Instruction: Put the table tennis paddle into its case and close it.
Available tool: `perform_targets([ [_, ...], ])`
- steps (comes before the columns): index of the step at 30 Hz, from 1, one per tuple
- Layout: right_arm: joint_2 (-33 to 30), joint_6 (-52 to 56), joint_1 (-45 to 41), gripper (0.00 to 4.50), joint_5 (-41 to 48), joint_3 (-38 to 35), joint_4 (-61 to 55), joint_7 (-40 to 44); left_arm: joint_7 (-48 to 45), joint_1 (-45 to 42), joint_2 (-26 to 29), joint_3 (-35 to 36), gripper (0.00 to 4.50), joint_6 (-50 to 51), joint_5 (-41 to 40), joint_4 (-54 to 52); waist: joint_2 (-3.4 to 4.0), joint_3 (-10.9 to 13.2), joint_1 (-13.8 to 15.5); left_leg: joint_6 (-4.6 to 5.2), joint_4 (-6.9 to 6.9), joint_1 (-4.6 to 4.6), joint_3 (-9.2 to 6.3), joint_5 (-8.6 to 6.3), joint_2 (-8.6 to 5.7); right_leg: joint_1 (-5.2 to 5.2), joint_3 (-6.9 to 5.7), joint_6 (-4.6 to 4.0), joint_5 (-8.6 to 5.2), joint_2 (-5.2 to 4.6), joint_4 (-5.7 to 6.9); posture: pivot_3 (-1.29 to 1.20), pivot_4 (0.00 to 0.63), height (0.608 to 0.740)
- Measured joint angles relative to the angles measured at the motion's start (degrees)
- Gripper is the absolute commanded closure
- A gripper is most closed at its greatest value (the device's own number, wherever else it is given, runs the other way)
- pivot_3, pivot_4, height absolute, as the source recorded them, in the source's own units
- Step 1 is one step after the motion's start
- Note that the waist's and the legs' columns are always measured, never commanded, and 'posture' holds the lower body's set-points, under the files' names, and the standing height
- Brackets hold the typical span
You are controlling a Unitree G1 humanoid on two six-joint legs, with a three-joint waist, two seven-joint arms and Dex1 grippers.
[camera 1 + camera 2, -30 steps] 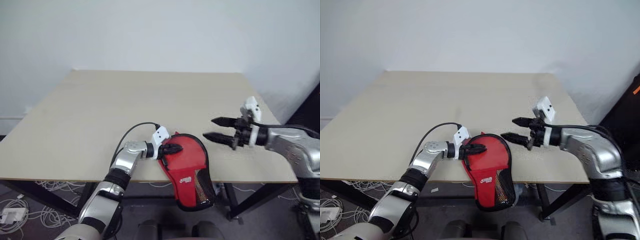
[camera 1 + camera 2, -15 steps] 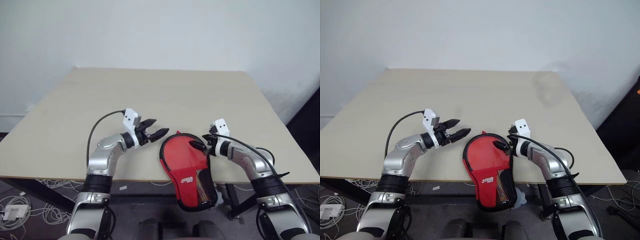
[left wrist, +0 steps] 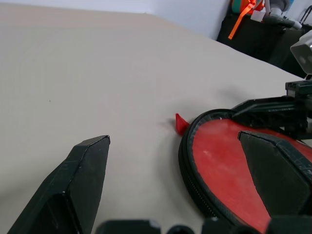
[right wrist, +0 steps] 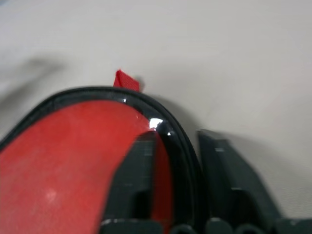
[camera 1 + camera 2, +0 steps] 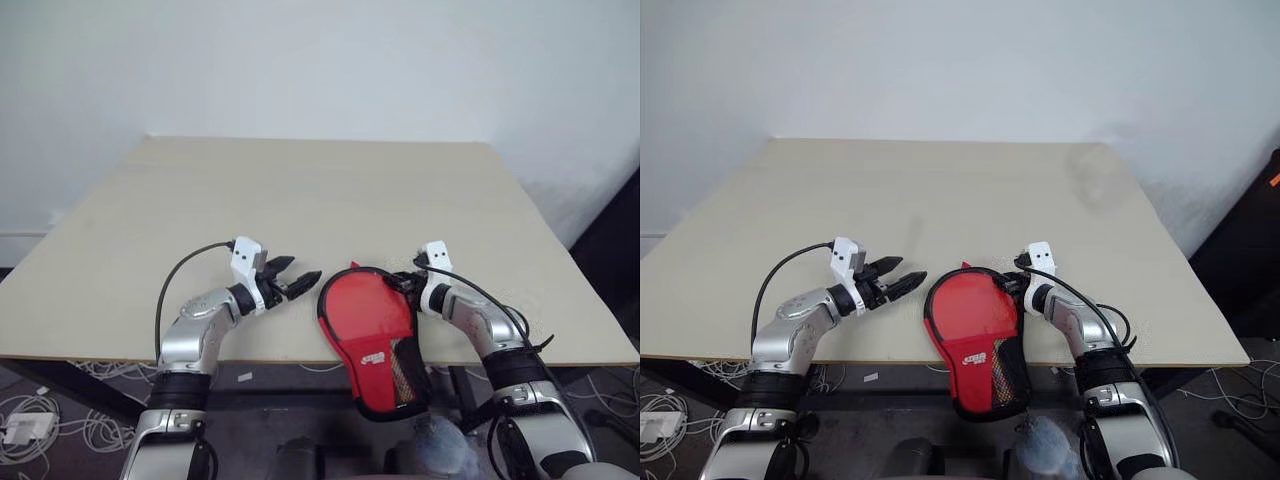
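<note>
The case (image 5: 365, 315) lies red side up at the table's front edge, its mesh handle end hanging over the edge. A small red tab (image 3: 181, 124) sticks out at its far rim. My right gripper (image 5: 405, 283) is shut on the case's black zip edging at the far right rim; in the right wrist view one finger (image 4: 139, 180) lies on the red face and the other outside the edging. My left gripper (image 5: 303, 268) hangs open just left of the case, apart from it. The table tennis paddle is hidden.
The pale wooden table (image 5: 300, 190) stretches away bare behind the case. Its front edge (image 5: 270, 358) runs under the case. Cables (image 5: 40, 420) lie on the floor below at the left. A white wall stands behind.
My left gripper let go of the case's left rim, opened and drew back to the left. My right gripper came down to the case's right rim and shut on the edging.
</note>
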Motion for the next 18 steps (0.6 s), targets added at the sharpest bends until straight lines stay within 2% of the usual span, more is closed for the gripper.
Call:
perform_targets([
  [1,0.1,0.0,0.0,4.47,0.0,-0.1,-0.2,0.1,0.0,0.0,0.0,0.0,0.00,0.0,0.0,0.0,0.00,0.0,0.0,0.00,0.00,0.00,0.00,0.00,0.00,-0.01,0.00,0.00,0.00,0.00,0.01,0.00,0.000,0.740],
  [6,0.6,-0.2,0.0,4.47,-0.3,-0.3,-0.5,-0.3,0.3,0.3,0.0,-0.1,0.00,-0.2,0.0,0.0,0.01,0.0,-0.3,-0.01,0.00,0.00,0.00,0.00,0.00,-0.02,0.00,0.00,0.00,0.00,0.04,0.00,0.000,0.740],
  [9,1.8,-2.3,-1.5,4.47,-1.0,-1.3,2.7,-4.3,0.6,0.8,0.0,-0.3,0.00,-0.5,0.1,0.0,0.02,0.0,-0.4,-0.04,0.00,0.00,0.01,0.02,0.00,-0.03,0.00,-0.01,0.00,0.00,0.05,0.00,0.000,0.740],
  [13,2.1,-9.0,-6.9,4.47,-3.1,-6.1,12.5,-16.2,0.9,1.1,0.0,-0.5,0.00,-0.8,0.1,0.3,0.05,0.0,-0.1,-0.04,0.00,-0.02,0.02,0.06,-0.05,-0.04,0.00,-0.04,0.03,-0.07,0.02,0.00,0.000,0.740],
  [18,-1.7,-18.2,-12.1,4.47,-5.4,-13.8,24.6,-32.6,1.5,1.1,0.1,-0.6,0.00,-1.3,0.1,1.2,0.05,0.0,0.4,-0.01,-0.17,-0.07,0.03,0.08,-0.07,-0.04,0.02,-0.04,0.03,-0.07,-0.11,0.00,0.000,0.740],
])
